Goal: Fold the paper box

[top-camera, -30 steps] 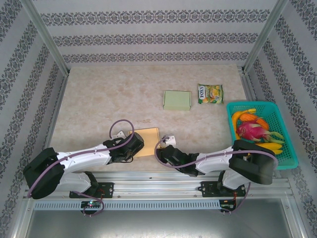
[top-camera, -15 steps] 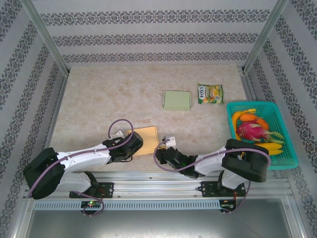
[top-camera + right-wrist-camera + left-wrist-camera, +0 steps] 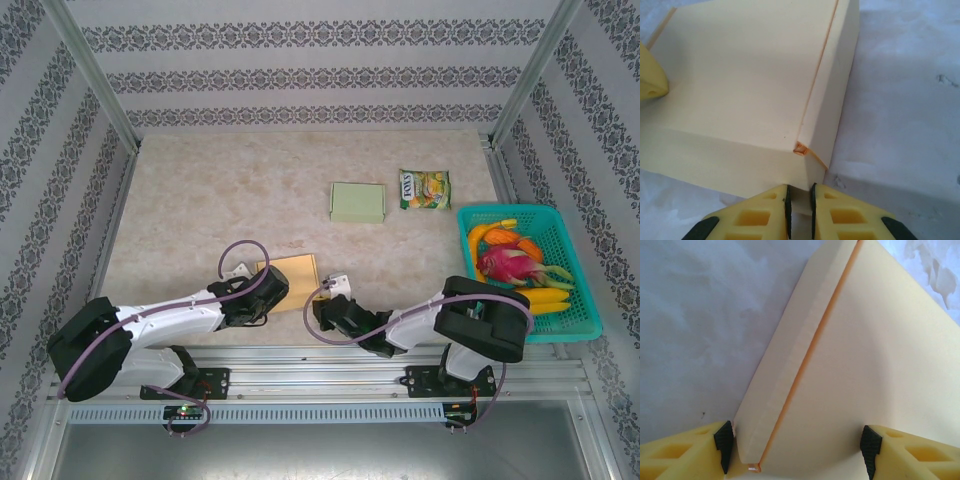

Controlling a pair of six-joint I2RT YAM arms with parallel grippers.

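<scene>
The paper box [image 3: 293, 271] is tan, with raised side walls, and lies near the table's front edge. My left gripper [image 3: 270, 291] is at its near left corner. In the left wrist view the box [image 3: 850, 355] fills the space between the wide-set jaws of the left gripper [image 3: 796, 451]; the left pad [image 3: 724, 445] rests against a raised side wall, and the panel runs on past the right pad. My right gripper [image 3: 323, 304] is at the near right corner. There the right gripper [image 3: 799, 194] has its jaws slightly open.
A flat green box [image 3: 357, 202] and a snack packet [image 3: 425, 188] lie at mid table. A teal basket [image 3: 586, 285] holding fruit stands at the right edge. Metal rails run along the front, and patterned walls enclose the table.
The right gripper has come down a little at the box's near right corner and its jaws have narrowed. The left gripper has barely moved.
</scene>
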